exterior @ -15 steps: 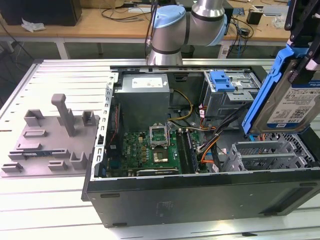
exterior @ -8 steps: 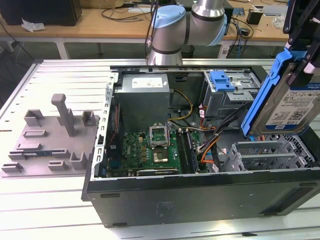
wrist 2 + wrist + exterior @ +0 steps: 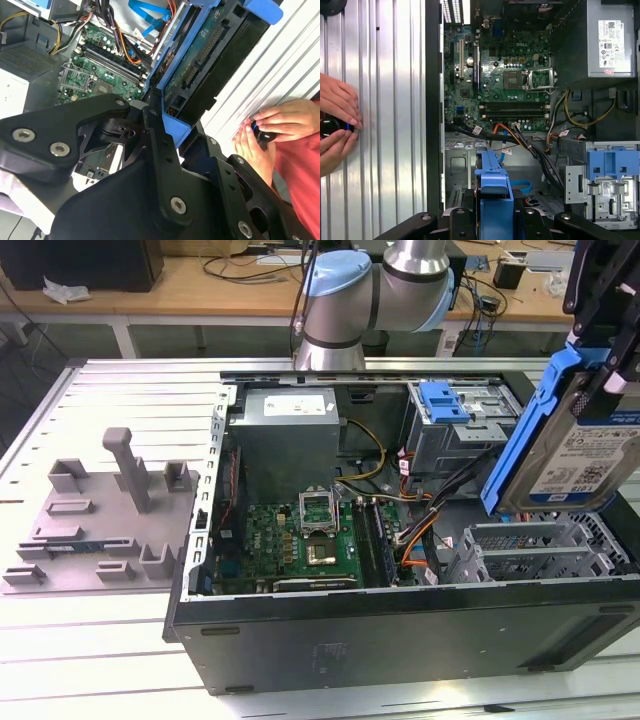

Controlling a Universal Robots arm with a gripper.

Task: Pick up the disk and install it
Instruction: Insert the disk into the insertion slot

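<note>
- While the gripper [image 3: 177, 131] is opening on its blue carrier, the disk [image 3: 575, 455] hangs tilted in the air, label showing, above the end of the computer case [image 3: 400, 625] at the exterior view's right (it appears edge-on in the first wrist view).
- That open case lies on a ribbed table [image 3: 130, 390] and holds one green motherboard [image 3: 300, 535], one grey power supply [image 3: 285, 440], a bundle of cables [image 3: 420, 520], and one metal drive cage [image 3: 450, 450] topped by one blue bracket [image 3: 445, 400].
- One grey moulded fixture [image 3: 100, 530] sits on the table beside the case, at the exterior view's left.
- Two hands [image 3: 337, 105] of a person rest on the table outside the case, fingers around a small dark object [image 3: 329, 127].
</note>
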